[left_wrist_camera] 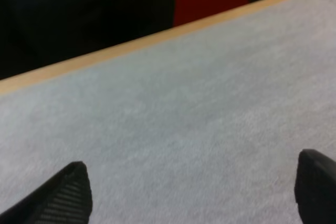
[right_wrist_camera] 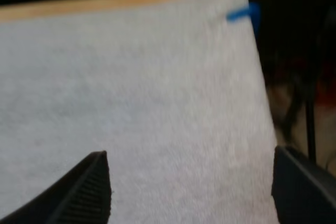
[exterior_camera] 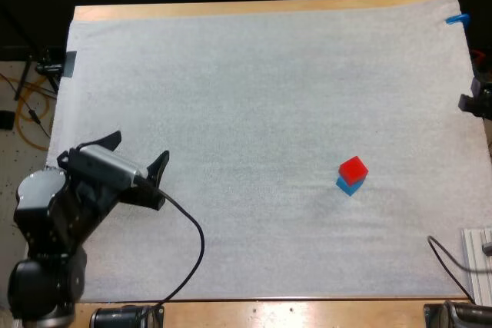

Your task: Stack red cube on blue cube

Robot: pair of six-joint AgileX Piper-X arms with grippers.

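High view puts the red cube (exterior_camera: 354, 167) atop the blue cube (exterior_camera: 347, 185), right of the middle of the mat (exterior_camera: 231, 74) and well apart from our left gripper (exterior_camera: 139, 147), whose jaws are spread over bare mat. Our right gripper (right_wrist_camera: 189, 182) likewise gapes on nothing. We judge the red cube light, rigid and flat-sided, best pinched gently across two opposite side faces.

White mat (exterior_camera: 254, 97) over wooden table (exterior_camera: 231, 10); dark patch (exterior_camera: 70, 63), perhaps tape, at mat's far left edge.
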